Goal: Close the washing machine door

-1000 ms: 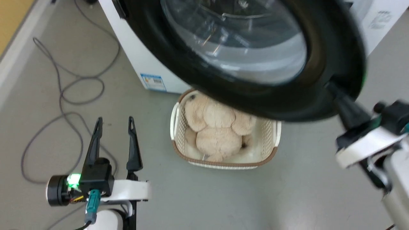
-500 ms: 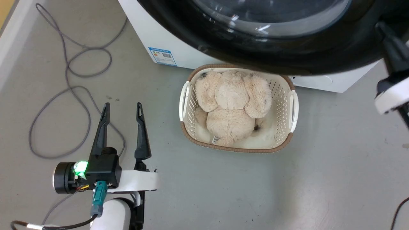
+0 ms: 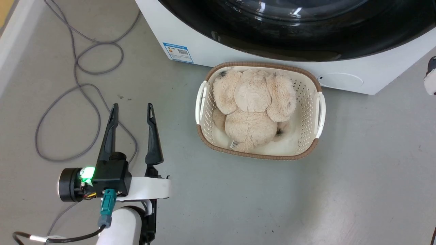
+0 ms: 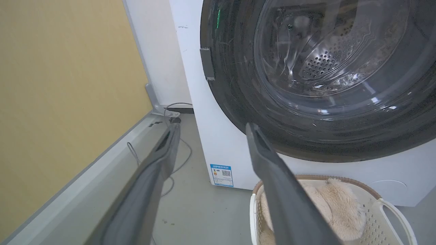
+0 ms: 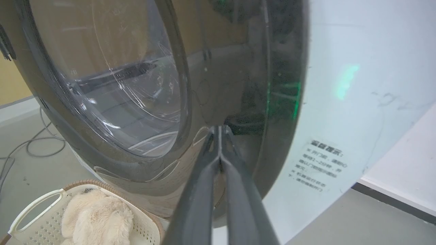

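Observation:
The glossy black washing machine door (image 3: pixel 289 44) lies flat against the white washing machine (image 3: pixel 211 54). Its clear bowl window (image 4: pixel 327 58) shows the steel drum behind it. In the right wrist view my right gripper (image 5: pixel 219 128) is shut with nothing in it, its tips on the door's black ring (image 5: pixel 235 85) near the right rim. A pale bit of the right arm (image 3: pixel 430 80) shows at the head view's right edge. My left gripper (image 3: pixel 131 109) stands open over the floor, left of the machine and away from the door (image 4: pixel 238 85).
A cream basket (image 3: pixel 308 102) holding a beige plush toy (image 3: pixel 252 112) sits on the grey floor just before the machine. A grey cable (image 3: pixel 68 102) loops on the floor at the left. A yellow wall (image 4: pixel 68 85) stands further left. A blue label (image 3: pixel 177 52) marks the machine's lower front.
The door swung from standing out over the basket to flat against the machine, with the right gripper following it. The head view shifted too. The left gripper stayed open in place.

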Motion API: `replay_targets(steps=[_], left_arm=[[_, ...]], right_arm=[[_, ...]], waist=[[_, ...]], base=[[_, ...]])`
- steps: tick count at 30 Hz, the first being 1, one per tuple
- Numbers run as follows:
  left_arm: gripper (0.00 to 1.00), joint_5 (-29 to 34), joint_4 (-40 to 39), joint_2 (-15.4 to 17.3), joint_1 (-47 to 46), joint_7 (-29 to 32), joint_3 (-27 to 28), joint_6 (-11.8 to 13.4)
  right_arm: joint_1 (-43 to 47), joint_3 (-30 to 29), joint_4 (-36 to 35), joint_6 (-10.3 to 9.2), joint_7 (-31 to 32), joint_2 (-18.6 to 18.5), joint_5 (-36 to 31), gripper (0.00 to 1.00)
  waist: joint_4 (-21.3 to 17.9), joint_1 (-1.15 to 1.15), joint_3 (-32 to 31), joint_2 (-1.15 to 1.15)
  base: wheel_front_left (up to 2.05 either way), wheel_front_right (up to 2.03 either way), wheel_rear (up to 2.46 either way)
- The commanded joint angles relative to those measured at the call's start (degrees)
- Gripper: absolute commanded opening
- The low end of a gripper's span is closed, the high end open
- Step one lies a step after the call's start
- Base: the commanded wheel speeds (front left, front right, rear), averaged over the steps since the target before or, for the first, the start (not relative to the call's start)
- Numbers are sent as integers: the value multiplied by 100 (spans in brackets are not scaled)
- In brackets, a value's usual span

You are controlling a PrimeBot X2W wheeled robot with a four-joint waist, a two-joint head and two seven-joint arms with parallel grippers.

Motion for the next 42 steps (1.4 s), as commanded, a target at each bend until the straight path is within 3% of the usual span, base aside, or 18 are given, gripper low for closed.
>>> replay_targets(steps=[1,8,18,26,33,34,35,36,42], left_arm=[[100,-21,-24,-1,-56,-26,4,47],[100,-25,94,22,73,-26,99,54],[100,-2,385,133,341,-26,204,4],[100,9,534,217,671,-26,230,-32],[100,49,571,263,958,-26,160,-48],[100,49,575,273,991,-26,156,-49],[100,49,577,281,1020,-26,154,-48],[100,48,579,288,1048,-26,150,-47],[100,46,607,303,1189,-26,126,-20]], right_arm=[[-107,-64,39,-14,-21,-3,-14,0],[333,-355,-402,-14,-21,188,-86,0],[1604,-1491,-2638,-14,-21,829,-954,0],[2943,-1773,-4075,-14,-21,1577,-1183,0],[3913,-1741,-4118,-14,-21,2008,-983,0],[4026,-1749,-4092,-14,-21,2079,-940,12],[4130,-1739,-4071,-14,-21,2140,-909,45],[4231,-1733,-4058,-14,-21,2200,-895,100],[4800,-1755,-3973,-14,-21,2487,-861,100]], waist=[[-12,0,-29,0],[-156,0,-367,0],[-492,0,-1113,0],[-623,0,-1682,0],[-652,0,-2057,0],[-659,0,-2094,0],[-665,0,-2131,0],[-670,0,-2168,0],[-656,0,-2332,0]], base=[[0,0,0],[0,0,0],[0,0,0],[0,0,0],[0,0,0],[0,0,0],[0,0,0],[0,0,0],[0,0,0]])
